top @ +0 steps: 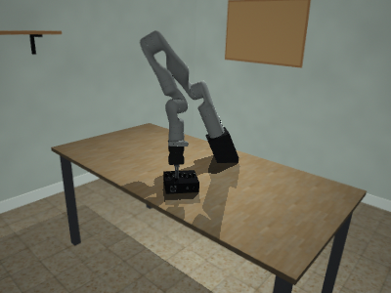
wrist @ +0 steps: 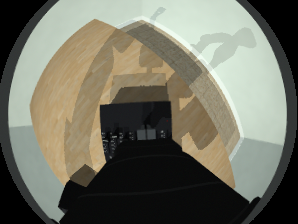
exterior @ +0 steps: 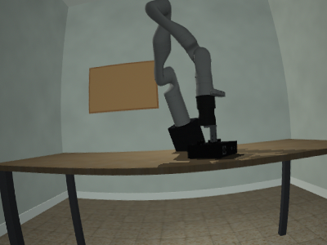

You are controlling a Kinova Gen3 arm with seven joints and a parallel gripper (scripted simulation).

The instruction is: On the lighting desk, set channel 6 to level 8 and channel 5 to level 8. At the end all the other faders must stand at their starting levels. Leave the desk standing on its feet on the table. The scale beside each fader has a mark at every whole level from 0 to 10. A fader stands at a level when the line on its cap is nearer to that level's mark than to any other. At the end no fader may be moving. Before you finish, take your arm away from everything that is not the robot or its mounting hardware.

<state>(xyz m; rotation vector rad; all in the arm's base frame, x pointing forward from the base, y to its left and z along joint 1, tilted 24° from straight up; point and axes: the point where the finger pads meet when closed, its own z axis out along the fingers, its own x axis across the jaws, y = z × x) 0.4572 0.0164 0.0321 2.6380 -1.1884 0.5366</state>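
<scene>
The lighting desk (top: 181, 184) is a small black box standing on the wooden table, seen also in the exterior view (exterior: 212, 149) and in the wrist view (wrist: 137, 129). My gripper (top: 175, 170) is shut, its fingers pointing straight down onto the left end of the desk's top; it also shows in the exterior view (exterior: 212, 138). In the wrist view small pale fader caps (wrist: 148, 135) sit in a row on the panel, partly hidden by the dark gripper body. The levels and scale marks are too small to read.
The arm's black base (top: 222, 145) stands on the table just behind the desk. The table's front edge (top: 147, 205) runs close to the desk. A cork board (top: 268, 30) hangs on the wall.
</scene>
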